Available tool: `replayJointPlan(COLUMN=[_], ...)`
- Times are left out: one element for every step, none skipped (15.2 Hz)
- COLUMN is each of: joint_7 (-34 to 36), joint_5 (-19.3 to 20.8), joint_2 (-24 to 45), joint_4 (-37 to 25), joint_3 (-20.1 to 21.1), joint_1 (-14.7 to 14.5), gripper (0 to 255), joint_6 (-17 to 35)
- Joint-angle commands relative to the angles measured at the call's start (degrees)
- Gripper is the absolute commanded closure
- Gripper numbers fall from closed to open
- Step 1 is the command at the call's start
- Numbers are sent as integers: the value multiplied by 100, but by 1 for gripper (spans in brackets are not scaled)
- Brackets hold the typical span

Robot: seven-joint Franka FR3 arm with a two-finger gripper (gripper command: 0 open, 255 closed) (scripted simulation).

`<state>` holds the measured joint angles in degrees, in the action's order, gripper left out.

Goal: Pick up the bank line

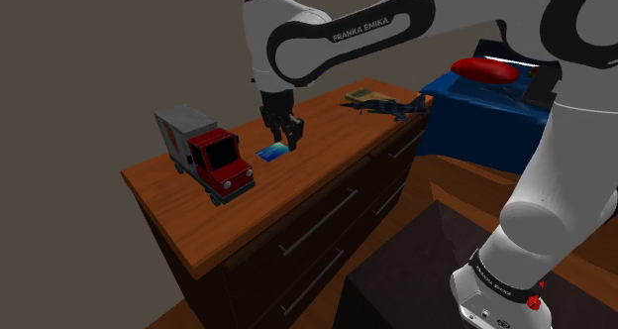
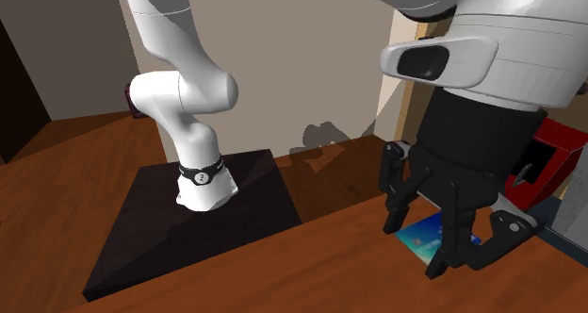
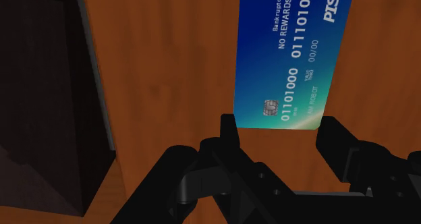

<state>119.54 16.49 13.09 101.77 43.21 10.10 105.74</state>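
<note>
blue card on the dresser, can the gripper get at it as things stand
Probably yes: the gripper hangs open just over the card, which lies bare on the dresser, and the toy truck stands apart.

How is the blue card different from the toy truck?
The blue card lies flat; the toy truck stands tall. The card is blue with white numbers; the truck has a red cab and grey box. The card is smaller than the truck. Both sit on the wooden dresser.
</note>
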Motion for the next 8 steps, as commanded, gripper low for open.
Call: replayJointPlan(joint_7=[-33, -51, -68, -85, -100, -115, -118, -117], joint_5=[-43, -59, -75, -89, -101, -113, -116, -115], joint_2=[-44, -61, -76, -91, -103, -114, -117, -116], joint_4=[-119, -178, -238, -300, -364, -429, -438, -439], joint_3=[16, 21, 26, 31, 35, 39, 40, 40], joint_1=[-1, 0, 0, -1, -2, -4, -4, -4], gripper=[255, 255, 255, 255, 255, 255, 255, 255], joint_6=[-149, -218, -288, -359, -430, -502, -512, -512])
